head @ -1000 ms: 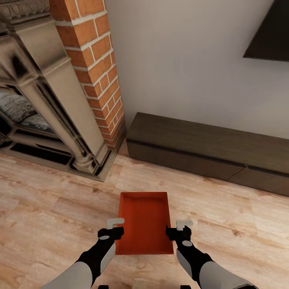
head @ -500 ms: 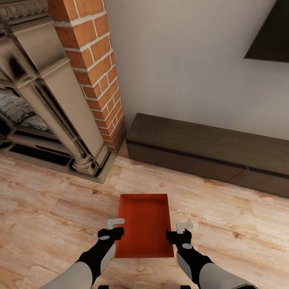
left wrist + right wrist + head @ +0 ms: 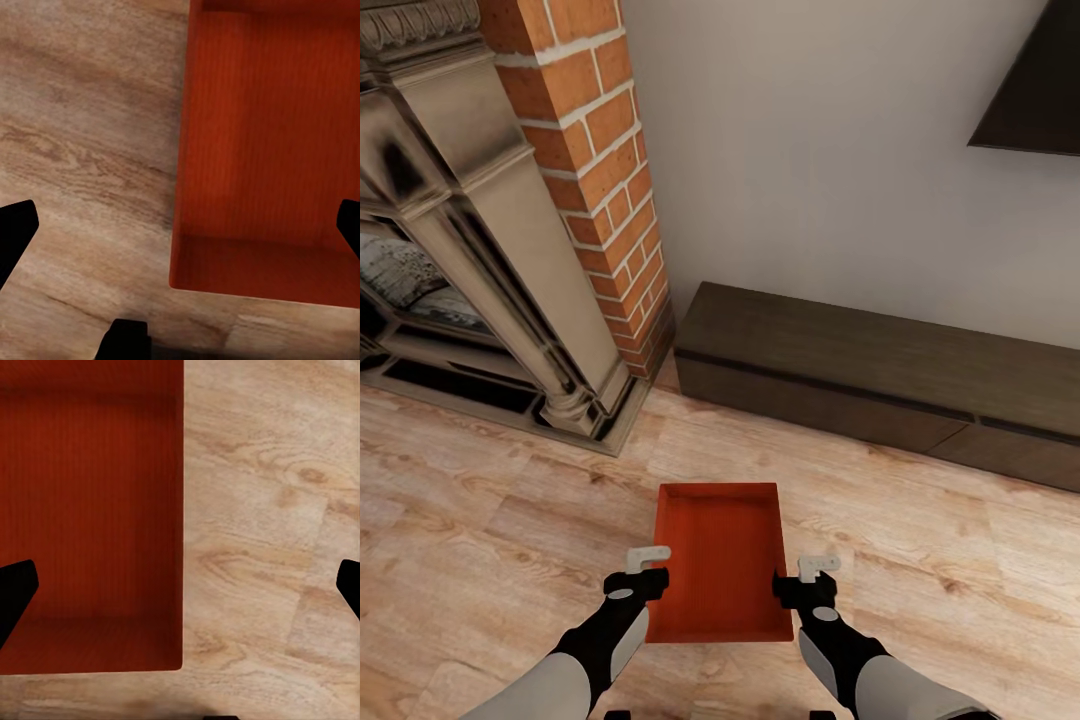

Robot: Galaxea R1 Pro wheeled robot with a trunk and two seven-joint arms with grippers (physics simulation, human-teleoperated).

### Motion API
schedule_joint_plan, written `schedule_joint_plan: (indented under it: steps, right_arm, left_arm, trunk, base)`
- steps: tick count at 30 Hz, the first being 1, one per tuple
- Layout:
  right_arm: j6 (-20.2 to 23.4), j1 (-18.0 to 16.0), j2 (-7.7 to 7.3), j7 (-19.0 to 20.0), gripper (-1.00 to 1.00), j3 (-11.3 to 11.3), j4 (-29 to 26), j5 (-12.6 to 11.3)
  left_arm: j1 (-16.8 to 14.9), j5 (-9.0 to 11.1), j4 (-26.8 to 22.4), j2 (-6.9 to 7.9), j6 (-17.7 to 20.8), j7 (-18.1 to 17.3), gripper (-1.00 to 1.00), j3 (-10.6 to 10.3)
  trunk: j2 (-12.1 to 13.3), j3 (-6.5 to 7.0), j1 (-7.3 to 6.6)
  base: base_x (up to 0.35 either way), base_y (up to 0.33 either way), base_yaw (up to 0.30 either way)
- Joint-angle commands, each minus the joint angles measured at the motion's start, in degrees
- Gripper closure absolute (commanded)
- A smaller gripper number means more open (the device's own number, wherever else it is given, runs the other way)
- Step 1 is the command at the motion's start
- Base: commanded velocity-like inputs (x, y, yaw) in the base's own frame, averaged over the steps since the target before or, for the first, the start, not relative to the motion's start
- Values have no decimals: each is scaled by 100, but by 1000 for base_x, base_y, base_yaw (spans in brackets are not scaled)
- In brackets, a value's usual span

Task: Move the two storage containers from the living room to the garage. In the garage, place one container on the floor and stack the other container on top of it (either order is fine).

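While no writing shows, open jaws flank the storage container [image 3: 722, 560].

Storage container [image 3: 722, 560] lies on the wood floor [image 3: 480, 530], between left tool [image 3: 647, 567] and right tool [image 3: 806, 578]. Fireplace [image 3: 470, 250] stands beyond it to the left, low cabinet [image 3: 880, 375] beyond right, against the wall [image 3: 810, 150].

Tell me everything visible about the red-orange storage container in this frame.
The storage container is a shallow red-orange rectangular box with thin low walls and a flat, faintly ribbed bottom, and it is empty. It sits level, long axis pointing away from the robot, over the light wood floor in front of the brick fireplace. The left claw and right claw, both open, straddle its two long walls; whether they touch it, or whether it rests on the floor, cannot be told.
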Motion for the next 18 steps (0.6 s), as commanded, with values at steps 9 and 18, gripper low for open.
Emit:
schedule_joint_plan:
  steps: [9,18]
  right_arm:
    - [-428,-4,-32,-24,-100,33,252,-61]
    - [-665,-4,-34,-11,-100,56,403,-56]
  left_arm:
    - [0,67,-9,-1,22,46,-100,-51]
    - [0,195,-9,4,21,44,-100,-62]
  trunk:
    - [-2,-3,0]
    - [-42,-21,22]
  base:
    - [0,0,0]
    - [0,0,0]
